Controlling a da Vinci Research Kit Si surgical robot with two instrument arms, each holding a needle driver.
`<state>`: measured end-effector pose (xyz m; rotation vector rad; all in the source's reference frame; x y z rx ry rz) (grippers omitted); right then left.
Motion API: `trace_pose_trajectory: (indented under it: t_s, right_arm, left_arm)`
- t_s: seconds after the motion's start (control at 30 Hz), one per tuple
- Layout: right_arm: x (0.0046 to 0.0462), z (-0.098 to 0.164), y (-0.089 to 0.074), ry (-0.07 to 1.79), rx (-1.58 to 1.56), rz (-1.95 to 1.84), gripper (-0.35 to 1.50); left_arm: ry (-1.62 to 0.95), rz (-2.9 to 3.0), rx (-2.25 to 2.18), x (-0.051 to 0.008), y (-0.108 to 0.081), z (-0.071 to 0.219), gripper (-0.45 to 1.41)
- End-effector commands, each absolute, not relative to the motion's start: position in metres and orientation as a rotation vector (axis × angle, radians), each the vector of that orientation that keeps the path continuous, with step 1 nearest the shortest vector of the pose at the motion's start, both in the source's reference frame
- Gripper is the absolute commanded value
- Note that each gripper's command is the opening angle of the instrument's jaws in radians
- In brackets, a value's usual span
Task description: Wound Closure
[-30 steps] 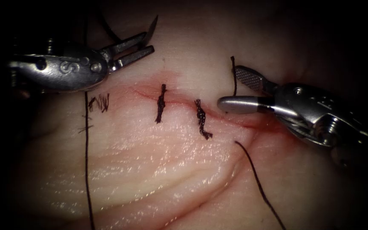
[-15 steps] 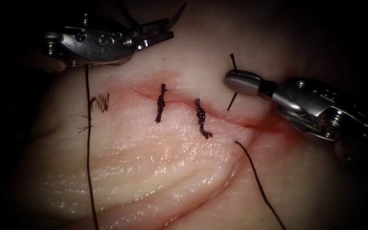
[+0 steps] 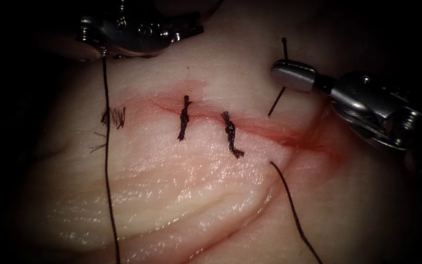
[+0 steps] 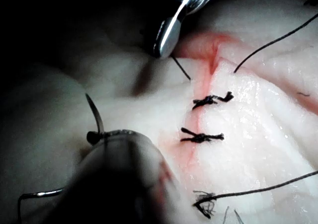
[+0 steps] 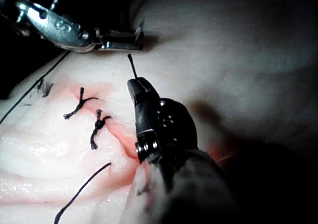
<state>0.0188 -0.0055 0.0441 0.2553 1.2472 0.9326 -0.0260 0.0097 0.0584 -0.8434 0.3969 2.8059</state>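
Your left hand [image 3: 191, 30] is clamped on the needle [image 4: 94, 112] mid-curve, clear of the tissue [image 3: 196, 195]; right hand [image 3: 294, 76] pinches the thread [image 3: 275, 103] tail. Pull too hard and I reckon it'll tear through.

The endoscope lights the tissue [image 3: 181, 171] brightly in the centre, with wet glare toward 6 o'clock; all edges fall into dark vignette. In the left wrist view, the near left tool [image 4: 119, 134] is out of focus.
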Motion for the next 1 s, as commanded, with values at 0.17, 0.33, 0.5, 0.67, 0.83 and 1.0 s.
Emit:
trace_pose_trajectory:
  t_s: [0.17, 0.33, 0.5, 0.67, 0.83, 1.0]
  right_arm:
    - [0.0191, 0.044, -0.005, 1.259, 0.249, 0.93, -0.35]
    - [0.019, 0.044, -0.005, 1.287, 0.24, 0.885, -0.35]
    - [0.0185, 0.044, -0.005, 1.328, 0.226, 0.888, 0.1]
    - [0.0173, 0.044, -0.006, 1.361, 0.219, 0.887, 0.76]
    - [0.0157, 0.043, -0.007, 1.392, 0.217, 0.879, 1.26]
    - [0.0144, 0.041, -0.006, 1.425, 0.208, 0.887, 1.48]
  left_arm:
    - [0.381, 2.836, -0.807, -0.0279, 0.01, 0.059, -0.45]
    - [0.378, 2.839, -0.808, -0.0285, 0.01, 0.059, 0.25]
    - [0.342, 2.774, -0.817, -0.0286, 0.01, 0.059, 1.14]
    - [0.31, 2.68, -0.851, -0.0286, 0.01, 0.057, 1.36]
    - [0.292, 2.58, -0.982, -0.0283, 0.01, 0.053, 1.36]
    - [0.311, 2.486, -1.122, -0.0284, 0.01, 0.049, 1.16]
